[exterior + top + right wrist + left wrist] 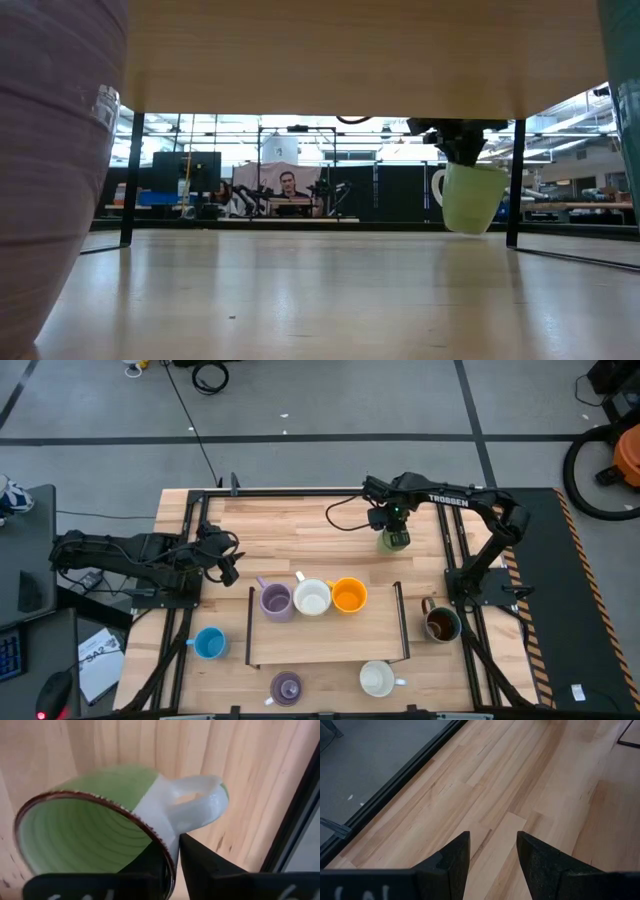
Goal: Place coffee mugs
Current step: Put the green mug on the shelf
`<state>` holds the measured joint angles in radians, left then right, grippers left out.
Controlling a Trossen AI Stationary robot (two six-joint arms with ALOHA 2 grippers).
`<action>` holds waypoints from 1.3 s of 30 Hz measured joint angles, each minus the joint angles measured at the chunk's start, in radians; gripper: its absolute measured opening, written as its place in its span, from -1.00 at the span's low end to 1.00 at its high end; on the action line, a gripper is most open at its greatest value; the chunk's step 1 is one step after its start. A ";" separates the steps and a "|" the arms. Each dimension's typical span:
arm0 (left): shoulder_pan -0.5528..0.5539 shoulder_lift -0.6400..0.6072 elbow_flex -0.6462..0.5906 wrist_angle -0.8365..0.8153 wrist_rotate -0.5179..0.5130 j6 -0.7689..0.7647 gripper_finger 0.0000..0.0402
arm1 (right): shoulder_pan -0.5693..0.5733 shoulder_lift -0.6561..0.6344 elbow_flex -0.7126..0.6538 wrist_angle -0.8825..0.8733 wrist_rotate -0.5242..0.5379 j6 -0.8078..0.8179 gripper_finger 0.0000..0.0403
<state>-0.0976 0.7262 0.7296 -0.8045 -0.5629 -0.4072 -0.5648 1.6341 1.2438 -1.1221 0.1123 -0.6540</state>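
In my right gripper (pixel 172 865) I hold the green mug (pixel 100 820). It is pale green outside and inside, with fine rings on the inner wall, a dark brown rim and a whitish handle. My two fingers pinch the rim just beside the handle, one finger inside the mug and one outside, so they stand only a wall's thickness apart. From the low view the mug (pixel 472 198) hangs tilted under the gripper, above the table (pixel 330 300) and not touching it. From above it is over the far part of the table, right of the middle, behind the rack (pixel 400 622).

My left gripper (pixel 492 855) waits well above bare wood at the left side, fingers spread and holding nothing.

On the rack stand a purple mug (pixel 276 600), a white mug (pixel 312 598) and an orange mug (pixel 349 596) in a row. A blue mug (pixel 209 644) is to its left, a brown mug (pixel 441 624) to its right. Nearest the front edge are another purple mug (pixel 287 687) and another white mug (pixel 377 679).
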 joint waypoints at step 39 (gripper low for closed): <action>0.000 0.000 0.000 0.000 0.000 0.001 -0.16 | -0.102 0.001 0.000 0.034 0.002 0.495 -0.27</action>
<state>-0.0975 0.7264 0.7297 -0.8047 -0.5625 -0.4065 -0.6667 1.6352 1.2438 -1.0884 0.1139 -0.1594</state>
